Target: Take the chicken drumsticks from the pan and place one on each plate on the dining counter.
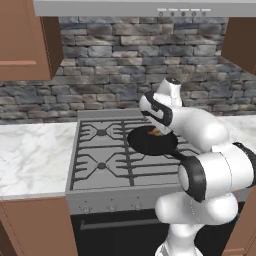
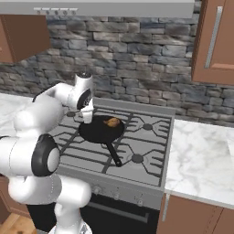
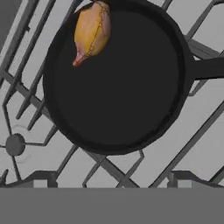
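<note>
The round black pan (image 3: 118,92) sits on the stove's grates, its long handle (image 3: 210,68) pointing toward the stove's front. One golden-brown chicken drumstick (image 3: 92,30) lies near the pan's rim; it also shows as an orange spot, the drumstick (image 2: 112,122), at the far side of the pan (image 2: 100,130). My gripper (image 3: 111,179) hangs above the pan (image 1: 150,142), open, its fingertips spread wide with nothing between them. From the right base view the gripper (image 2: 87,118) is over the pan's left edge. The plates and the dining counter are out of view.
The gas stove (image 1: 100,150) has raised dark grates and front knobs. Marble worktops flank it on the left (image 1: 30,155) and on the right (image 2: 201,160). A stone wall, a hood (image 1: 150,7) and wooden cabinets (image 2: 215,41) stand behind and above.
</note>
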